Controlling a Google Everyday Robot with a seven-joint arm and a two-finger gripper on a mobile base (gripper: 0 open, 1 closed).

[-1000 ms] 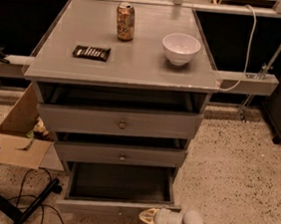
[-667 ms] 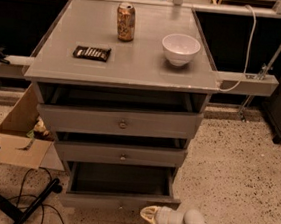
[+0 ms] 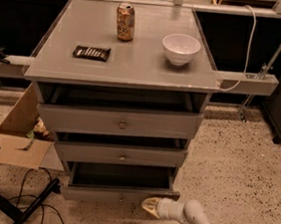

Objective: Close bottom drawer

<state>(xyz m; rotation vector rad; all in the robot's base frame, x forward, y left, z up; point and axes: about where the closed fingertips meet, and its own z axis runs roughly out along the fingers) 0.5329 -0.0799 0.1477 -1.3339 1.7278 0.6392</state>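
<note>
Bottom drawer (image 3: 119,198): lower centre of frame, lowest of 3, pulled out, narrow front running left to right.
Gripper (image 3: 149,205): bottom of frame, right of centre, just in front of the front's right half; contact unclear.
Fingers: pinched into 1 tapered tip, holding nothing.
Push line: into the cabinet (image 3: 124,72), upward in frame.
Around: middle drawer (image 3: 121,155) above, ajar; cardboard box (image 3: 20,139) at left, off the path.

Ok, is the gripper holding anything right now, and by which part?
Nothing looks held. The gripper sits low by the right end of the bottom drawer front; contact cannot be told.
</note>
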